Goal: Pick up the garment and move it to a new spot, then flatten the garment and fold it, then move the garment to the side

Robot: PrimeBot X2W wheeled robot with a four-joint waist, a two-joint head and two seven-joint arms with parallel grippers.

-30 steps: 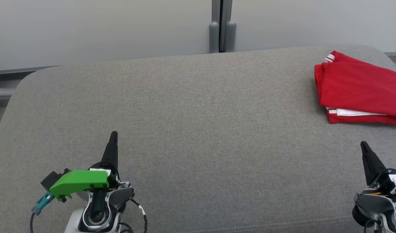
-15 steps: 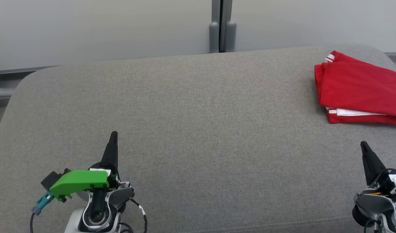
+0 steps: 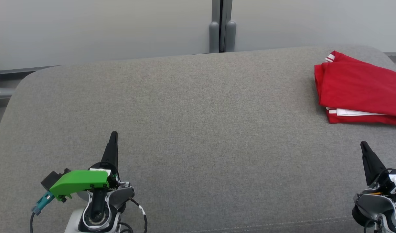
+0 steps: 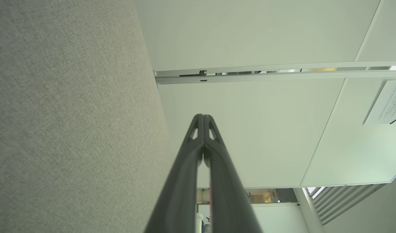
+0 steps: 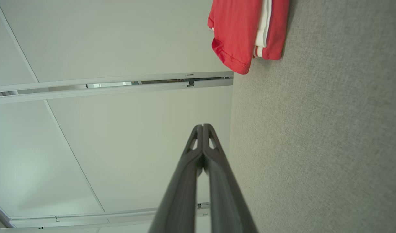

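Observation:
A folded red garment (image 3: 359,88) with white stripes lies at the far right of the grey fabric surface (image 3: 198,123), partly cut off by the head view's right edge. It also appears in the right wrist view as a red folded bundle (image 5: 240,29) at the top. My left gripper (image 3: 113,135) hovers above the surface at the lower left, shut with nothing in it, its tips pressed together (image 4: 203,117). My right gripper (image 3: 364,144) sits at the lower right, well short of the garment, also shut and holding nothing (image 5: 202,127).
Pale wall panels (image 3: 104,29) rise behind the surface, with a grey post (image 3: 222,26) at the back centre. A grey rail (image 3: 0,92) stands off the left edge. A stitched seam (image 3: 249,226) runs along the surface's near edge.

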